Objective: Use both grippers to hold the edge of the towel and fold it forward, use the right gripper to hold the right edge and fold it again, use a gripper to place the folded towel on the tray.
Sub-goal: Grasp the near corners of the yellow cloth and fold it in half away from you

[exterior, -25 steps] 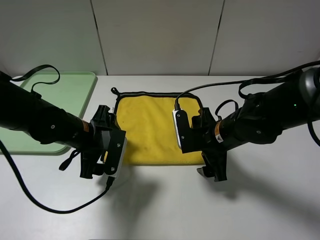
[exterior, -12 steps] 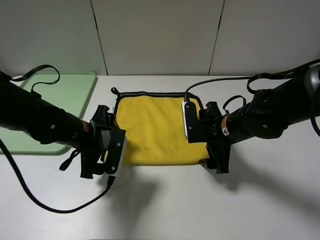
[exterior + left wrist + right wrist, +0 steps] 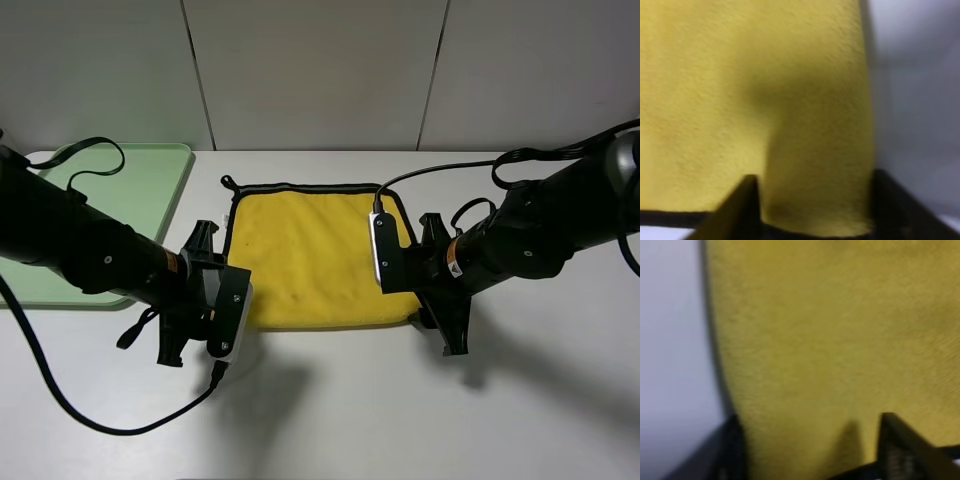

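Note:
The yellow towel [image 3: 310, 255] lies flat on the white table, its plain yellow near edge [image 3: 330, 326] facing the arms. The mint-green tray [image 3: 150, 180] sits at the back left with nothing but a cable over it. My left gripper [image 3: 222, 318] is down at the towel's near-left corner. In the left wrist view it [image 3: 812, 200] is open, with its fingers [image 3: 742, 207] standing either side of the towel [image 3: 740, 90]. My right gripper [image 3: 425, 312] is at the near-right corner. In the right wrist view it [image 3: 812, 440] is open over the towel [image 3: 840, 330].
A black cable [image 3: 90, 160] loops over the tray's far corner. The towel's small black loop [image 3: 230, 182] sticks out at its far-left corner. A pale panelled wall [image 3: 320, 70] closes the table's back edge. Bare white table [image 3: 330, 410] lies in front of the towel.
My right gripper has moved right and down from over the towel to its near-right corner. My left gripper has stayed at the near-left corner. The towel has stayed flat.

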Motion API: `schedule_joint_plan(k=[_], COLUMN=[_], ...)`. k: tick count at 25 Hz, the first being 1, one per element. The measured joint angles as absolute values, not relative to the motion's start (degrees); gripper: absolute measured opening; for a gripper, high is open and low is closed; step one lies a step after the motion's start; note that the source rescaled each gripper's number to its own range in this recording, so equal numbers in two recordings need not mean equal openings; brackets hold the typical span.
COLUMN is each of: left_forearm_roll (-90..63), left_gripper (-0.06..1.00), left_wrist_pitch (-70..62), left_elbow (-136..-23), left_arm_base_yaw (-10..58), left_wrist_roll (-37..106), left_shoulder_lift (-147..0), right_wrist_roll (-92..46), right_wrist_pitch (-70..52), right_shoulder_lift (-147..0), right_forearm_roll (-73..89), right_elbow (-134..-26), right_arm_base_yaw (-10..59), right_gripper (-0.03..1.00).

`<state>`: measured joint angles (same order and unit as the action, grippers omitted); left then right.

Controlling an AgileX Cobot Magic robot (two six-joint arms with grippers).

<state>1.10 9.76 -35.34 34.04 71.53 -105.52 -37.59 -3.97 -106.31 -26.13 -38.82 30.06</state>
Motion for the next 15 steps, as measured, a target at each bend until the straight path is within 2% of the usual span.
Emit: schedule_joint_plan(k=[3, 6, 9, 15], left_forearm_roll=[1.1, 1.1, 1.1, 1.1], left_gripper=[0.17, 0.04, 0.01, 0.01], left_wrist_pitch=[9.15, 8.92, 8.92, 8.92], left_elbow=[-35.08, -35.08, -35.08, -35.08], left_arm_base_yaw=[34.04, 34.04, 34.04, 34.04], left_wrist_roll=[71.53, 71.53, 71.53, 71.53], left_shoulder_lift=[-105.77, -106.1, -106.1, -106.1], right_wrist_roll=[-37.59, -37.54, -36.45, -35.36], right_wrist_pitch=[-5.95, -6.84, -7.79, -8.87], right_shoulder_lift=[-106.37, -106.38, -106.5, -105.59], right_forearm_roll=[-25.81, -25.16, -24.03, -23.61], right_elbow=[-38.82, -38.82, -38.77, -38.72], right_arm_base_yaw=[30.06, 30.06, 30.06, 30.06], right_gripper=[0.4, 0.24, 0.0, 0.0])
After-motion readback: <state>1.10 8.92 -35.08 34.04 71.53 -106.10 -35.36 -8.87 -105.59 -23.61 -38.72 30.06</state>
